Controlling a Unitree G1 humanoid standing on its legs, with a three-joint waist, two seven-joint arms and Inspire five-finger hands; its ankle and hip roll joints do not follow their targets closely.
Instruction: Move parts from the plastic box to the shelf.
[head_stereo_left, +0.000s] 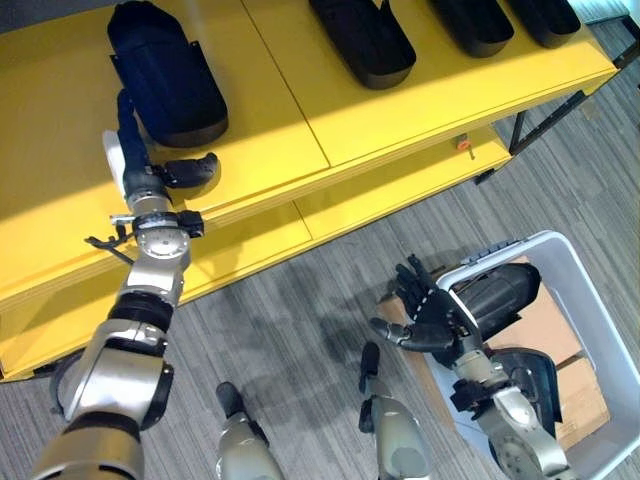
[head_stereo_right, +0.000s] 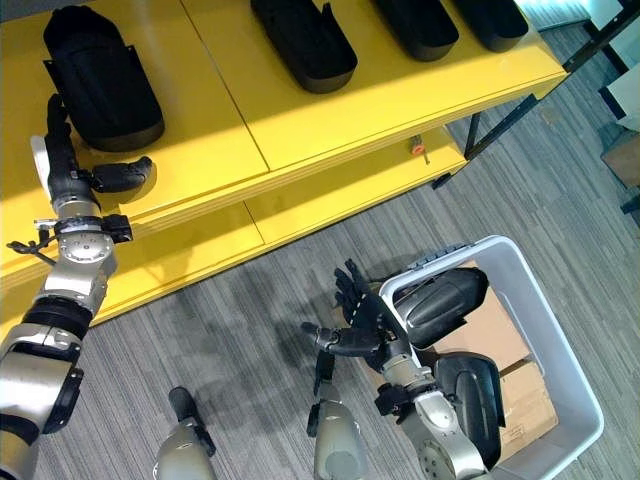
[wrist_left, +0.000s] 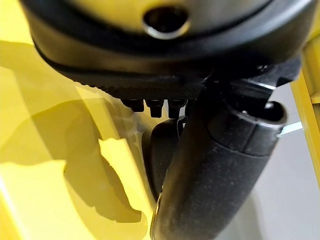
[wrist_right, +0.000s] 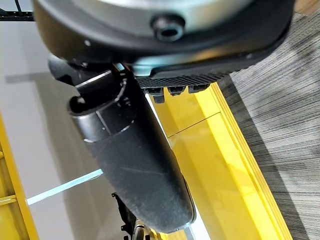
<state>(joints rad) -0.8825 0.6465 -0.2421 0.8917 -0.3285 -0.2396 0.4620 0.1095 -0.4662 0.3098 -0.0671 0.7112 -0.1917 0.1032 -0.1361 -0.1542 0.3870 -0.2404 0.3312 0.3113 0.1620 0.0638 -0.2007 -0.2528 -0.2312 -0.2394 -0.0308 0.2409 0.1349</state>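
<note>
Grey striped carpet (head_stereo_left: 300, 330) underfoot, with a yellow shelf (head_stereo_left: 300, 120) across the far side, its top deck above a lower deck. Four black moulded parts on the top deck: one (head_stereo_left: 165, 75) at the left end, three more (head_stereo_left: 365, 40) (head_stereo_left: 475, 25) (head_stereo_left: 545, 18) in a row toward the right, partly cut off by the frame edge. Small orange fitting (head_stereo_left: 462, 143) on the shelf's lower deck.

Left hand (head_stereo_left: 135, 165) up on the top deck, fingers straight and reaching to the near end of the leftmost part, thumb out to the side, gripping nothing.

White plastic box (head_stereo_left: 590, 290) on the floor at lower right, lined with brown cardboard (head_stereo_left: 545, 330). Two black parts inside: one (head_stereo_left: 500, 290) near the box's rim, another (head_stereo_left: 535, 385) nearer, partly behind the right arm.

Right hand (head_stereo_left: 425, 310) just beside the box's rim, fingers spread and relaxed, empty.
</note>
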